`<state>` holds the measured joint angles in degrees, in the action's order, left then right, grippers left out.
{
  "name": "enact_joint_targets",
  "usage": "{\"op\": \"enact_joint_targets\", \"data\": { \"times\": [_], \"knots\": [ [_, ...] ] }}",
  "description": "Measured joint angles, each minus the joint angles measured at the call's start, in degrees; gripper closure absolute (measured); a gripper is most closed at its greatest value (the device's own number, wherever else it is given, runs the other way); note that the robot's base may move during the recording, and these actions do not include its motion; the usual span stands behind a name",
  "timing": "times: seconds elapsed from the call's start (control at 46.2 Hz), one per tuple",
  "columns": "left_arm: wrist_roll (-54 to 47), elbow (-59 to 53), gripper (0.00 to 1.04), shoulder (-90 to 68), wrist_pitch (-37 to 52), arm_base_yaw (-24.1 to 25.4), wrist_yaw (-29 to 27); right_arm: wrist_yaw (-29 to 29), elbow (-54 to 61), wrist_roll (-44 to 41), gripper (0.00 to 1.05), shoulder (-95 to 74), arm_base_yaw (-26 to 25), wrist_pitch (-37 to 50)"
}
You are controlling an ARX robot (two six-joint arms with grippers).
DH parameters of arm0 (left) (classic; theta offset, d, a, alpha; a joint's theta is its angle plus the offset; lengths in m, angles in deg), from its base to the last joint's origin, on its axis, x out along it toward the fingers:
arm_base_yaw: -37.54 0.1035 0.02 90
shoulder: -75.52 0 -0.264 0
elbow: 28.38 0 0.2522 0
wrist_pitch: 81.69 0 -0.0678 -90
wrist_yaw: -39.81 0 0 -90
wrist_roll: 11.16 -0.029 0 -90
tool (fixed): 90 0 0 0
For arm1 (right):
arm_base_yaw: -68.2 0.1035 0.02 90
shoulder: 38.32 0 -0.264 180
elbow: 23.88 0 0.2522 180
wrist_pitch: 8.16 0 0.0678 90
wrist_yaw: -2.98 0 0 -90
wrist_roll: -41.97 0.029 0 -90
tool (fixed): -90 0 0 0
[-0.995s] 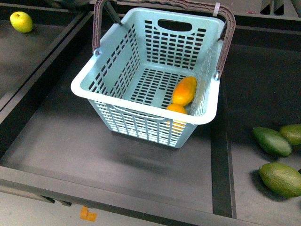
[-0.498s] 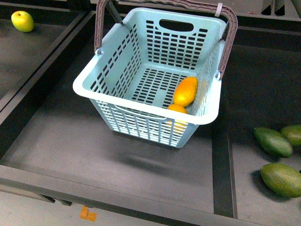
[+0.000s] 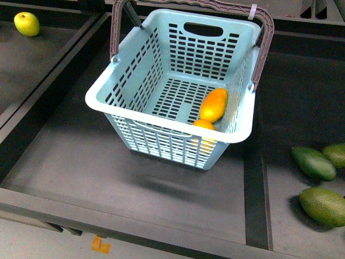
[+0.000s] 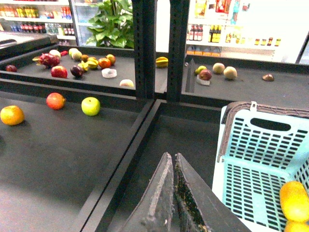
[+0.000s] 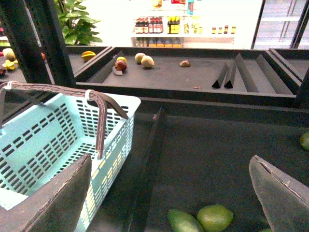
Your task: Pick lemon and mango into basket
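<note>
The basket (image 3: 135, 116) sits beside both arms, well clear of either set of jaws. The mango (image 3: 213, 104) lies inside it, the lemon (image 3: 204, 125) touching its end. Left jaws (image 4: 172, 203) are pressed together, empty; right jaws (image 5: 174, 193) gape wide, empty. Judged finished: both arms should simply retreat without nudging the basket.

This is a shop, a grocery or supermarket produce section. Wide dark display trays (image 4: 58, 145) split by black dividers hold loose fruit: a green apple (image 4: 91, 106), a red apple (image 4: 55, 100), a round orange (image 4: 11, 115), and dark green avocados (image 3: 312, 162). A pale blue perforated plastic shopping basket (image 3: 161, 116) stands on one tray. Behind, lit shelves carry rows of bottles (image 5: 149, 24), beside a leafy green plant (image 4: 113, 26).
</note>
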<state>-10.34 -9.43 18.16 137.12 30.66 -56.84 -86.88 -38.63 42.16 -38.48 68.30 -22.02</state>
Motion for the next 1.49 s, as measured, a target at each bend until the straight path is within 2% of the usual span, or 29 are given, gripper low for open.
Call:
{"op": "enact_joint_targets", "data": {
  "times": [0.151, 0.216, 0.325, 0.822, 1.493],
  "knots": [
    [-0.02, -2.71, 1.01, 5.03, -3.78, 1.64, 1.90, 0.00, -0.02, 0.00, 0.09, 0.00, -0.02, 0.00],
    [-0.15, -3.08, 1.01, 8.13, -6.16, 4.46, 5.81, -0.02, 0.00, 0.00, 0.09, 0.00, -0.02, 0.00],
    [-0.15, -3.69, 1.01, 12.85, -10.05, 6.54, 6.10, -0.02, -0.02, 0.00, 0.09, 0.00, -0.02, 0.00],
    [-0.17, -4.31, 1.01, 34.42, -29.75, 6.62, 6.64, 0.00, 0.00, 0.00, 0.09, 0.00, -0.02, 0.00],
    [-0.20, -4.31, 1.01, 47.15, -42.34, 6.62, 6.64, 0.00, 0.00, 0.00, 0.09, 0.00, -0.02, 0.00]
  ]
}}
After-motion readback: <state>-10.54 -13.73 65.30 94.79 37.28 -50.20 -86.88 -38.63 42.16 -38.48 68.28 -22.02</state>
